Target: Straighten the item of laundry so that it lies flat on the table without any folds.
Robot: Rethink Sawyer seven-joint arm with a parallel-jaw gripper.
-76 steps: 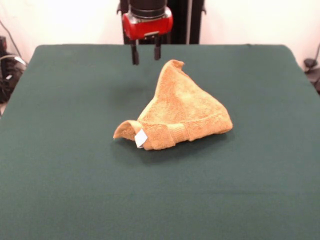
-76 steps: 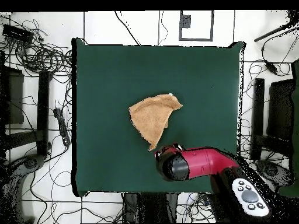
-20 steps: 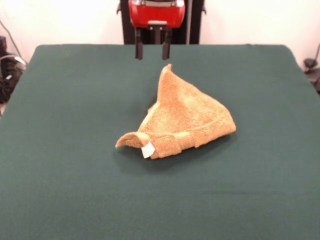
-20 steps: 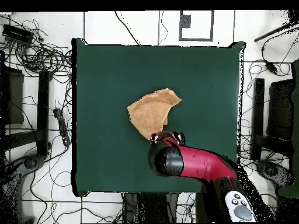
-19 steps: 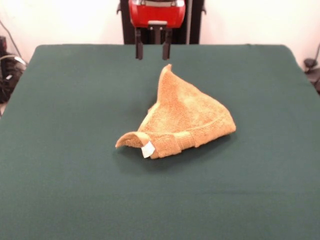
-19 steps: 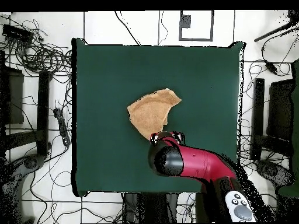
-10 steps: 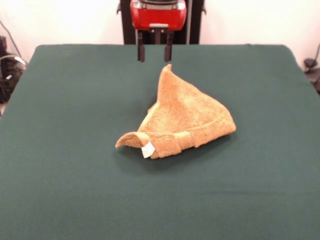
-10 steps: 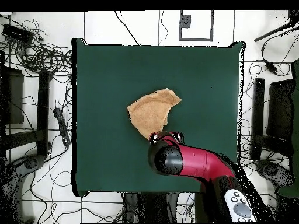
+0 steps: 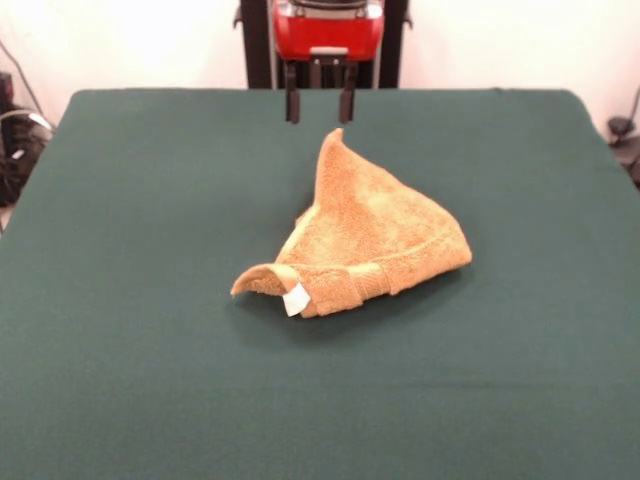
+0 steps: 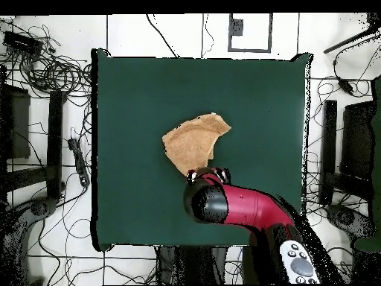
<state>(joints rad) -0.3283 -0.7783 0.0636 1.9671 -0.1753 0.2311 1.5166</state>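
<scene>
Pincer (image 9: 320, 105) hung spread and empty just above and behind the raised peak of the crumpled orange-tan terry towel (image 9: 362, 235), which lay folded mid-way on the dark green cloth table (image 9: 120, 380).

Bare table (image 9: 130, 200) all around folded towel (image 9: 365, 230)

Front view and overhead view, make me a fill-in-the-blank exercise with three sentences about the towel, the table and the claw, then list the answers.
1. The orange-tan terry hand towel lies bunched in a rough ____ shape, not spread flat.
2. In the front view, the small white tag sits at the towel's lower ____ corner.
3. The red and black arm's claw hangs open above the dark green cloth-covered table, holding ____.

Missing words: triangle; left; nothing
</scene>
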